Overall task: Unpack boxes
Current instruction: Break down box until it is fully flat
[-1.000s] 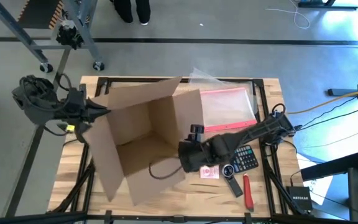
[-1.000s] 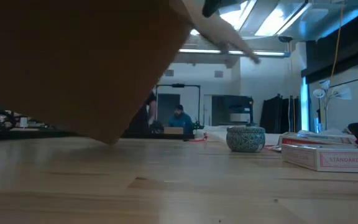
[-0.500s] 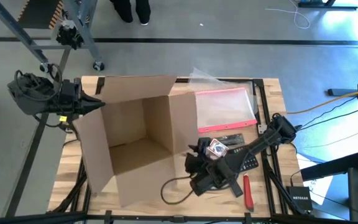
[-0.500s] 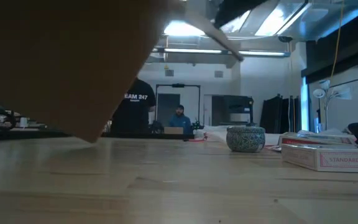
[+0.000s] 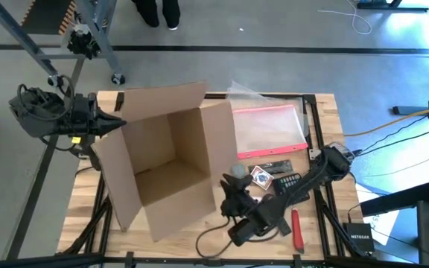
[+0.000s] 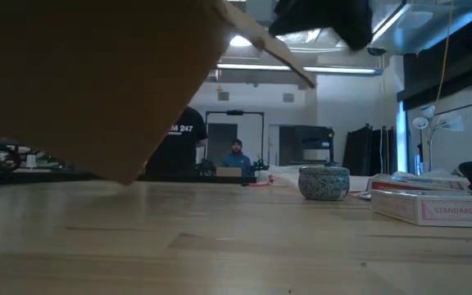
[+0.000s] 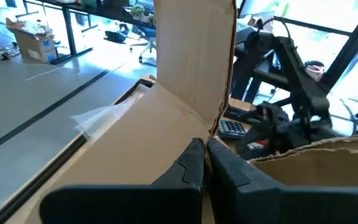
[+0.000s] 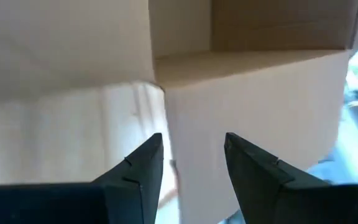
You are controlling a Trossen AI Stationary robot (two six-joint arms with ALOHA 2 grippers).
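Wooden table (image 5: 88, 201): left fingers (image 7: 205, 163) pinch box (image 5: 162, 167) wall; right fingers (image 8: 191, 165) apart, apparently empty, beside box.

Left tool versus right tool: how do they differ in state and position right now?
The left tool is shut on an edge of the cardboard box, at the table's left side. The right tool stands open, holding nothing, to the right of the box. The left one carries the tilted box; the right one hangs free. Both are dark two-finger tools.
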